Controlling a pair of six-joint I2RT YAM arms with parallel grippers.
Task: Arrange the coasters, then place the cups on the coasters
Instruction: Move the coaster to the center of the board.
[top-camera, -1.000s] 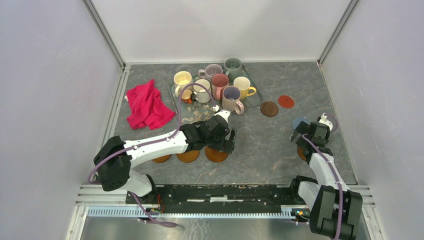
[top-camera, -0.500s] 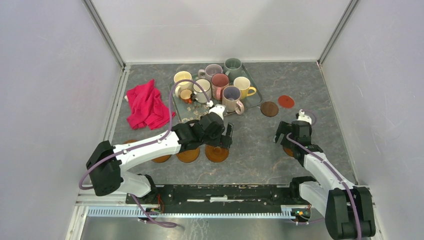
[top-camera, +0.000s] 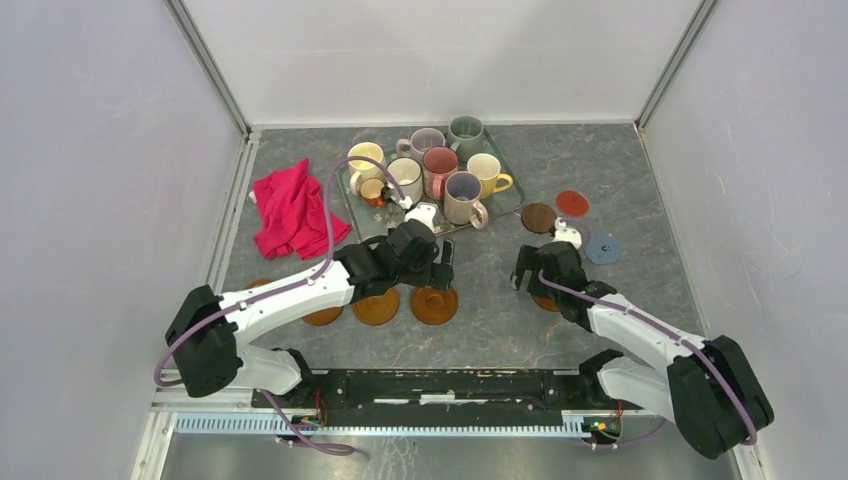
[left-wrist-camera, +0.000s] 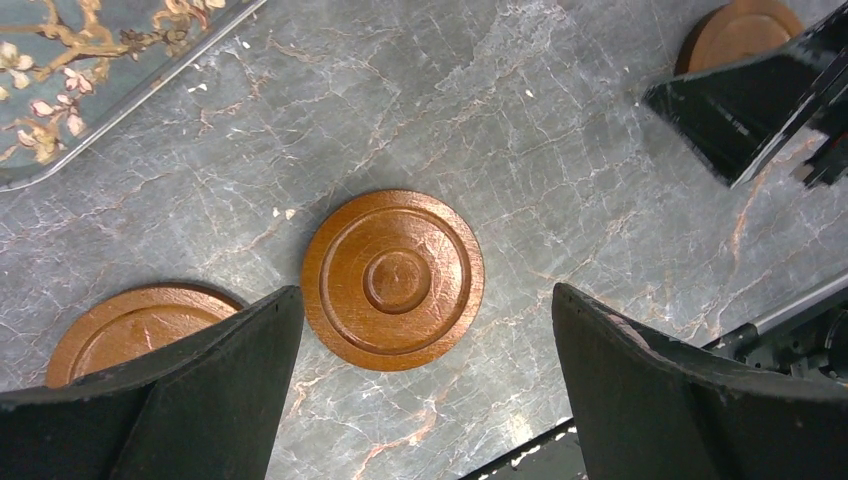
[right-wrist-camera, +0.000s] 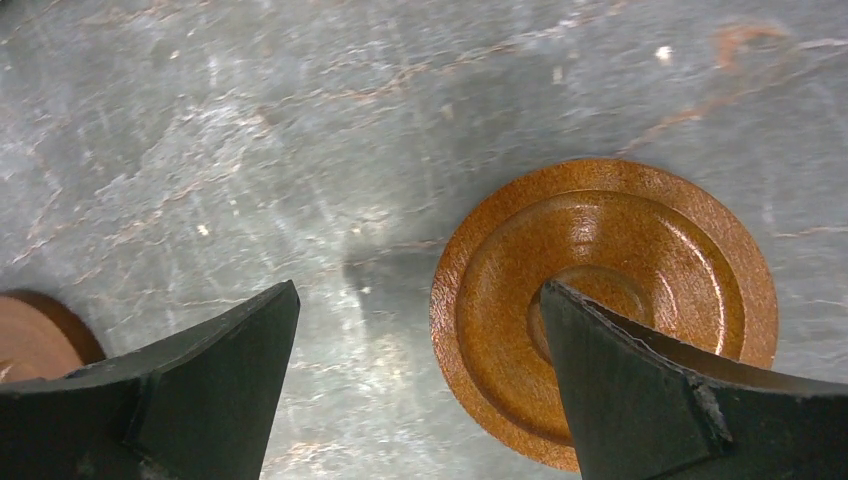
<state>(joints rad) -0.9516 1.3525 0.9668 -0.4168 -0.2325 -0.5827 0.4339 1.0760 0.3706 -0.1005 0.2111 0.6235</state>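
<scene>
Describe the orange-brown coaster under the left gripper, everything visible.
The coaster is a glossy orange-brown round disc, wood-like, with a raised rim, a concentric groove and a small round centre. It lies flat on the grey marbled table, touched by nothing, beneath the open left gripper. A similar coaster lies close beside it, apart.

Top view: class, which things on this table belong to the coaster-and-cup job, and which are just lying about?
Belong to the job: orange-brown coasters, dark brown coaster, red coaster, grey-blue coaster, cups.
Just lying about: red cloth, floral tray under the cups.
</scene>
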